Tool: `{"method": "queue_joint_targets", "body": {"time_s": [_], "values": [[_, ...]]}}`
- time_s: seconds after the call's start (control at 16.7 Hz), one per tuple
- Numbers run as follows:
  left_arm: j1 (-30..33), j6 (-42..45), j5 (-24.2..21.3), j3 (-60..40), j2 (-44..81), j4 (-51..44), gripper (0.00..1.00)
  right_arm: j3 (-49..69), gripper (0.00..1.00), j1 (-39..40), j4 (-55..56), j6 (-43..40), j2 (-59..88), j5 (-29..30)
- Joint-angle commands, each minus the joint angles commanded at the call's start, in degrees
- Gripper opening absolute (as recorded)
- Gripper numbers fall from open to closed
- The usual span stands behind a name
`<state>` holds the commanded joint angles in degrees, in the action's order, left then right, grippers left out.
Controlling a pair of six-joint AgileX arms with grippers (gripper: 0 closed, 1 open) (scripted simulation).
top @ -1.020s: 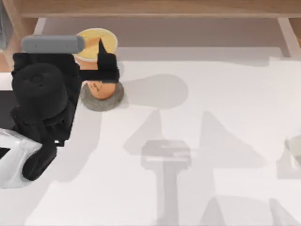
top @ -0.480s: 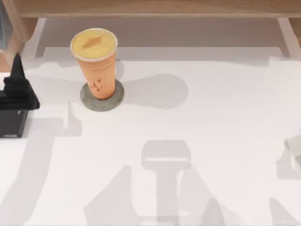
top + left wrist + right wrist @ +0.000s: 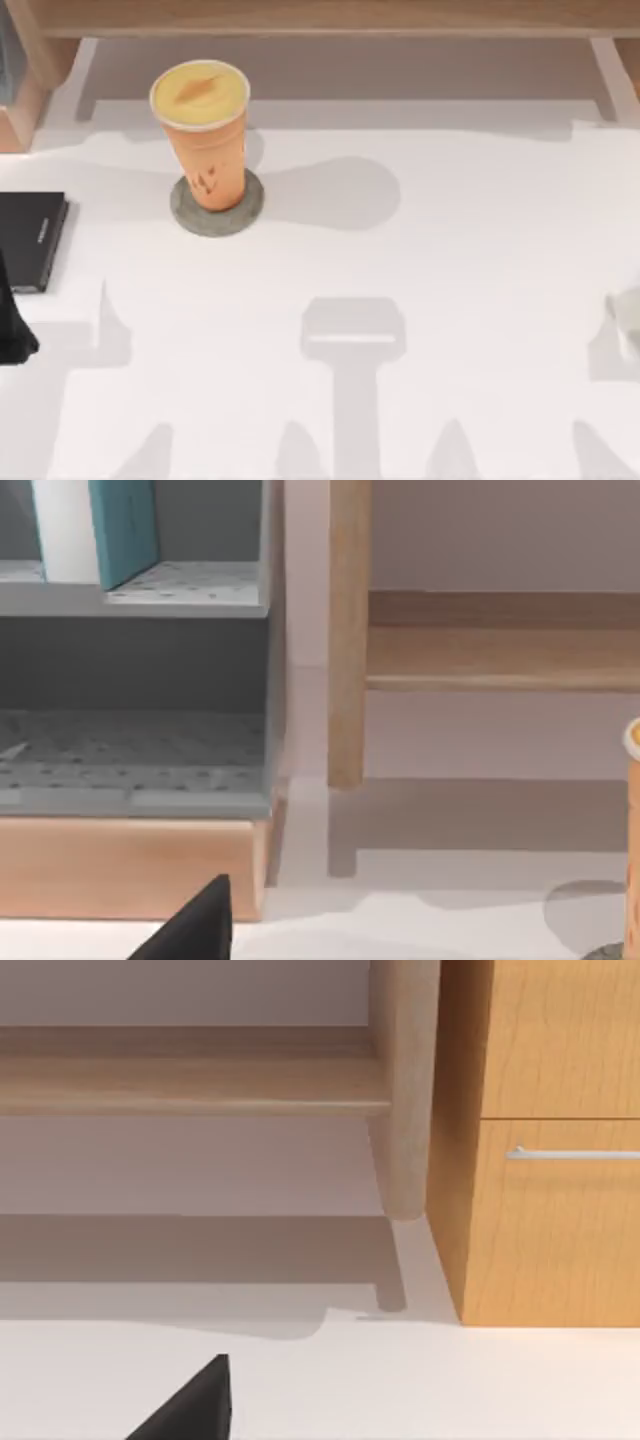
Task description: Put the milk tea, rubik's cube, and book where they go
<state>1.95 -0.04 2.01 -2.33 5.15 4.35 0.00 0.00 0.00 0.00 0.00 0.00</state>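
The milk tea [image 3: 200, 130], an orange cup with a yellow lid, stands upright on a round grey coaster [image 3: 240, 212] at the back left of the table. Its edge [image 3: 633, 860] also appears in the left wrist view. The book [image 3: 125, 525], teal with white page edges, stands upright on a grey shelf [image 3: 190, 590] in the left wrist view. My left gripper [image 3: 12, 335] sits at the table's left edge, well away from the cup, with a dark tip [image 3: 190, 930] in its wrist view. My right gripper [image 3: 190, 1405] faces a wooden cabinet. The rubik's cube is out of view.
A thin black book [image 3: 30, 240] lies flat at the left edge. A wooden shelf unit runs along the back, with a post [image 3: 348, 630] beside the grey shelves. A drawer cabinet [image 3: 550, 1160] with a metal handle stands at the back right.
My left gripper let go of the milk tea and drew back to the left, then toward the table's front. The cup stays upright on the coaster.
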Motion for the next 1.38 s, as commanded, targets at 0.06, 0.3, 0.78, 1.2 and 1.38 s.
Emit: {"method": "queue_joint_targets", "body": {"time_s": [0.06,0.3,0.78,1.2,1.38], "values": [[-0.8,0.0,-0.8,1.0,-2.2,-1.8,1.00,0.0,1.00,0.0,0.0,0.0,0.0,0.0],[-2.0,0.0,-2.0,2.3,-5.2,-4.3,1.00,0.0,1.00,0.0,0.0,0.0,0.0,0.0],[-2.0,0.0,-2.0,2.3,-5.2,-4.3,1.00,5.8,1.00,-0.5,-5.1,-2.1,6.1,0.0],[-2.0,0.0,-2.0,2.3,-5.2,-4.3,1.00,31.2,1.00,-2.4,-26.3,-11.0,38.1,0.0],[-2.0,0.0,-2.0,2.3,-5.2,-4.3,1.00,44.3,1.00,-3.4,-37.2,-15.5,55.9,0.0]]}}
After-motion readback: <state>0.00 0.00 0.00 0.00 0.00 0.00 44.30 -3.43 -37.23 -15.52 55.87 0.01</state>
